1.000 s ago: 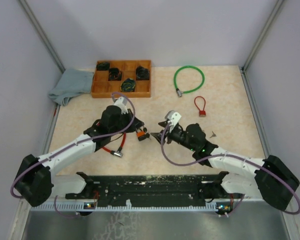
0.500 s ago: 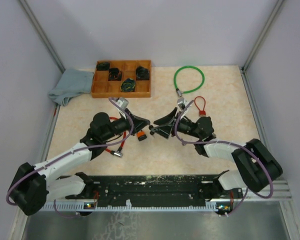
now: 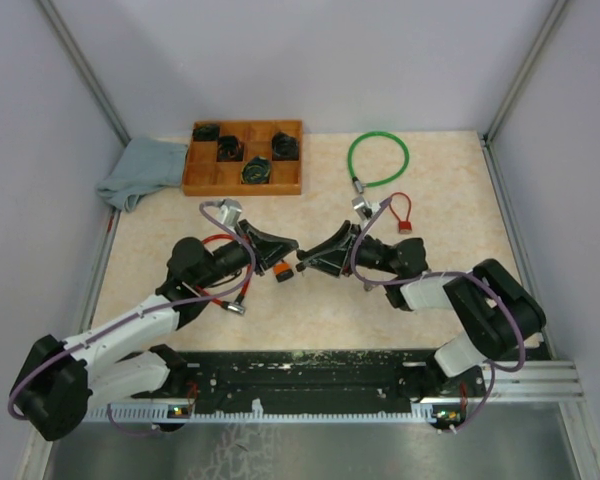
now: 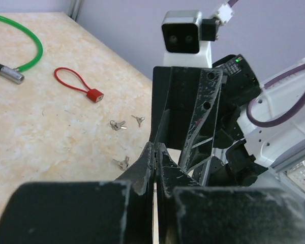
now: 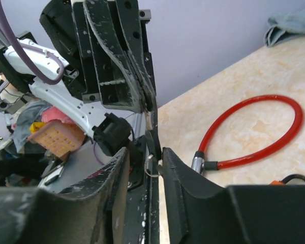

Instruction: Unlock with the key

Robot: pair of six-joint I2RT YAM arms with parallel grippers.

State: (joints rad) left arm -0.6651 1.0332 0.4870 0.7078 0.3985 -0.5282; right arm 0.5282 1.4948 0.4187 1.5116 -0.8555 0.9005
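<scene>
Now, left gripper (image 3: 277, 248) pressed together, tip to tip mid-table with right gripper (image 3: 315, 258), whose jaws are narrowly apart around a key ring (image 5: 152, 170), grip unclear, tray (image 3: 240, 190) well apart behind.

No text, label, brand, number or sign can be read in any of the views. The small red padlock (image 4: 95, 94) and the grey camera housing (image 4: 181, 31) on the opposite wrist show plain faces, with any marking too small to make out.
</scene>
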